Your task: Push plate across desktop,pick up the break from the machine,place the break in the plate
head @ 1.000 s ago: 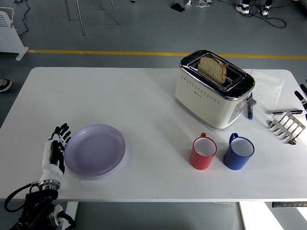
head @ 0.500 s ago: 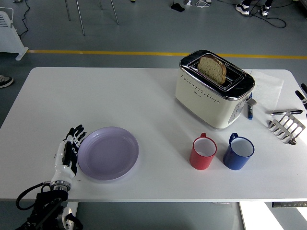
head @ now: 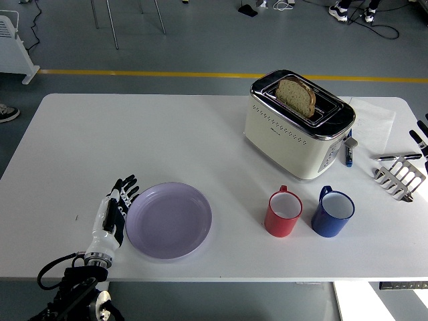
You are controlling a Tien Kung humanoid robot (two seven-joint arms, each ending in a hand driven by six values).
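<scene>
A lilac plate (head: 168,220) lies near the table's front edge, left of centre. My left hand (head: 115,208) rests flat against the plate's left rim, fingers straight and holding nothing. A slice of bread (head: 296,95) stands upright in the slot of the cream and chrome toaster (head: 298,125) at the back right. Only the black fingertips of my right hand (head: 420,134) show at the right edge, beyond the toaster.
A red mug (head: 283,212) and a blue mug (head: 332,212) stand side by side in front of the toaster. A metal toast rack (head: 400,177) and a pen (head: 349,152) lie at the right. White paper (head: 374,120) is behind them.
My left hand has slid to the right along the front of the table, pushing the plate rightward with it. The bread, toaster and mugs have not moved.
</scene>
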